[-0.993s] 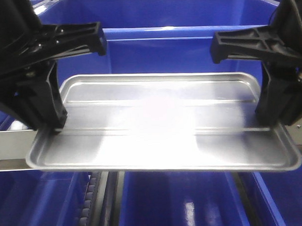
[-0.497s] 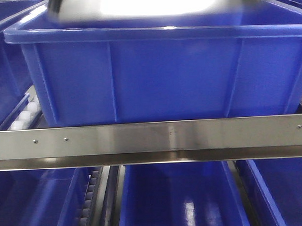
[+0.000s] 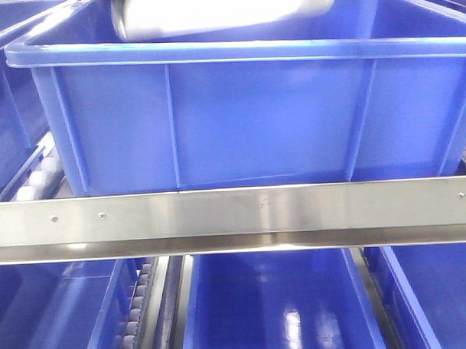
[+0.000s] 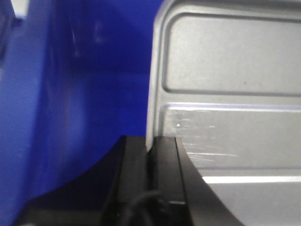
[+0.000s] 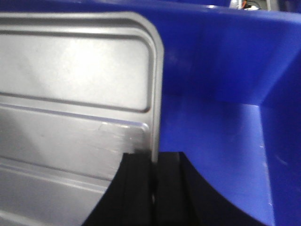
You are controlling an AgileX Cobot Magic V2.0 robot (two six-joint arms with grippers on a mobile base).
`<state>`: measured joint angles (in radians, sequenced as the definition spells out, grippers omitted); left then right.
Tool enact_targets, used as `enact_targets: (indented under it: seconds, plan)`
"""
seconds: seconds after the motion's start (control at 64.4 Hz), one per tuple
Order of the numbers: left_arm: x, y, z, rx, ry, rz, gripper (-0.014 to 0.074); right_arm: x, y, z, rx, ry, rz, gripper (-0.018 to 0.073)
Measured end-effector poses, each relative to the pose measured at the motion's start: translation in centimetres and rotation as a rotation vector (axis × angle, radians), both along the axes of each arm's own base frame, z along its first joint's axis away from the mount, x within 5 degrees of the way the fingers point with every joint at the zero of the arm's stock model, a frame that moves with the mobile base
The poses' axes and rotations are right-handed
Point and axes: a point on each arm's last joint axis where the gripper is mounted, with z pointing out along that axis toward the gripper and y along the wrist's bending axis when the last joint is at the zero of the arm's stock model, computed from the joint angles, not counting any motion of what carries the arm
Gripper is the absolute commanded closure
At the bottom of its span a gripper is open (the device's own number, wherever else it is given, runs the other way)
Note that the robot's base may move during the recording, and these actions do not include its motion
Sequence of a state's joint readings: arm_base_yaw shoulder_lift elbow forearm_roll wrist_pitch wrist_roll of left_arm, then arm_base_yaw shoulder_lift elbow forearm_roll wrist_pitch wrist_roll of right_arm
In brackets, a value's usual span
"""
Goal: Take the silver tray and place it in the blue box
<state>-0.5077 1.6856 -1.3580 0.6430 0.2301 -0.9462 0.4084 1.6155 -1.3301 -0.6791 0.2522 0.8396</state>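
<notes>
Silver, and blurred in the front view: the silver tray sits at twelve o'clock, over the open top of the blue box, its lower edge just behind the box's near rim. I cannot tell whether it touches the box anywhere.

In my left wrist view my left gripper rises from six o'clock, clenched on the tray's short rim, which runs down between the two black fingers. The tray spreads from twelve to four o'clock, underside ridges showing, fine scratches near my fingers. The box's inner wall fills nine o'clock, just beside the tray's edge.

In my right wrist view my right gripper also comes up from six o'clock, and it too grasps the tray, by the opposite short rim. The tray lies from nine to twelve o'clock with a rounded corner at the top; the box's wall and floor take up three o'clock.

Below the box a steel rail runs from nine to three o'clock. White rollers show at nine o'clock, and lower blue bins at six.
</notes>
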Motion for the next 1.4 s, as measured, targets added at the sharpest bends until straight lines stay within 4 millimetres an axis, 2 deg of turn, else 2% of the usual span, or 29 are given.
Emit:
enact_targets:
  seconds: [0.124,0.264,0.326,0.404,0.45,0.497,0.528,0.807,0.854,0.885,0.947,0.962,0.993,1.04,1.288,1.397]
  plan:
    - [0.6,-0.3,-1.1,0.006,0.018,-0.005,0.0700,1.0,-0.3,-1.3,0.004,0.021,-0.007,0.0501]
    - [0.7,-0.5,-1.5,0.004,0.022,-0.010,0.0667,1.2,-0.4,-1.6,0.009,0.028,-0.011,0.0468]
    - [0.8,-0.4,-1.5,0.006,0.021,-0.009,0.0604,1.2,-0.4,-1.6,0.010,0.028,-0.012,0.0398]
    - [0.8,-0.4,-1.4,0.014,0.012,-0.015,0.0473,1.2,-0.3,-1.5,0.015,0.025,-0.009,0.0200]
    - [0.8,-0.4,-1.4,0.012,0.007,-0.019,0.0422,1.2,-0.3,-1.6,0.019,0.022,-0.004,0.0150]
    - [0.8,-0.5,-1.3,0.008,0.001,-0.023,0.0401,1.3,-0.3,-1.5,0.025,0.017,-0.002,0.0139]
    - [0.8,-0.5,-1.3,0.007,0.000,-0.024,0.0398,1.3,-0.4,-1.5,0.029,0.014,-0.003,0.0167]
    - [1.4,0.5,-1.1,0.005,-0.005,0.003,0.0398,2.0,-2.2,-1.4,0.035,0.004,-0.044,0.0174]
    - [1.4,0.6,-1.1,0.005,-0.005,0.004,0.0421,2.0,-2.2,-1.5,0.035,0.006,-0.046,0.0192]
    - [1.4,0.6,-1.1,0.005,-0.005,0.004,0.0466,2.0,-2.2,-1.5,0.035,0.006,-0.046,0.0226]
    - [1.4,0.6,-1.1,0.005,-0.005,0.004,0.0582,2.0,-2.2,-1.5,0.035,0.006,-0.046,0.0351]
    - [1.4,0.6,-1.1,0.005,-0.005,0.004,0.0647,2.0,-2.2,-1.5,0.035,0.006,-0.046,0.0383]
    - [1.3,0.6,-0.9,0.002,-0.010,0.003,0.0709,2.0,-2.2,-1.4,0.035,0.004,-0.046,0.0447]
    - [1.3,0.6,-0.7,-0.003,-0.019,-0.001,0.0685,1.9,-2.3,-1.2,0.037,-0.001,-0.045,0.0547]
    - [1.1,0.9,0.8,-0.047,-0.086,-0.028,0.0700,1.5,-2.1,-0.3,0.050,-0.031,-0.030,0.0531]
    - [0.4,1.7,2.6,-0.064,-0.129,-0.018,0.0700,0.9,-2.1,0.7,0.062,-0.061,-0.021,0.0532]
